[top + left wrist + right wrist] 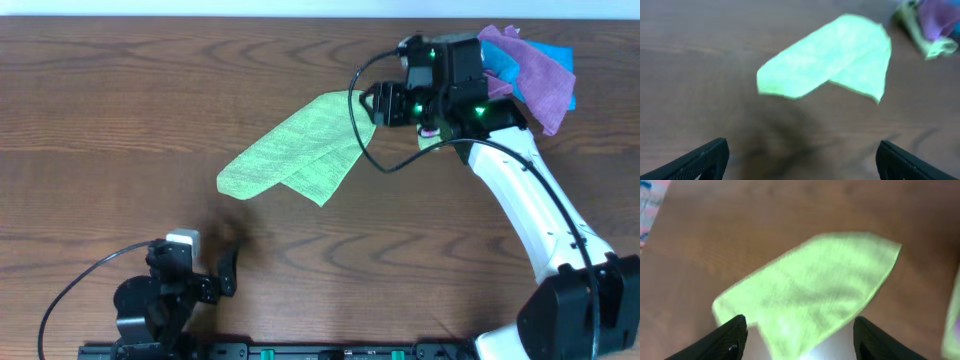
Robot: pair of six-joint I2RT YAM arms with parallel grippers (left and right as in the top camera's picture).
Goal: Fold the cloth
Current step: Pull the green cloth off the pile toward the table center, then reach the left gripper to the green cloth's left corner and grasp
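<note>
Overhead: partly folded cloth (pixel 300 155) lying on table (pixel 110 90).
Right gripper (pixel 372 104) at cloth's right end, jaws apart; left gripper (pixel 222 272) well apart, jaws apart.

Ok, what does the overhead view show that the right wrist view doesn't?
Only overhead: the left arm at the lower left, and the purple cloth and blue cloth piled by the right arm. Only right wrist: a close look at the right gripper, fingers spread wide on either side of the cloth's end, and the cloth's weave. Both: the green cloth lying on the wooden table.
</note>
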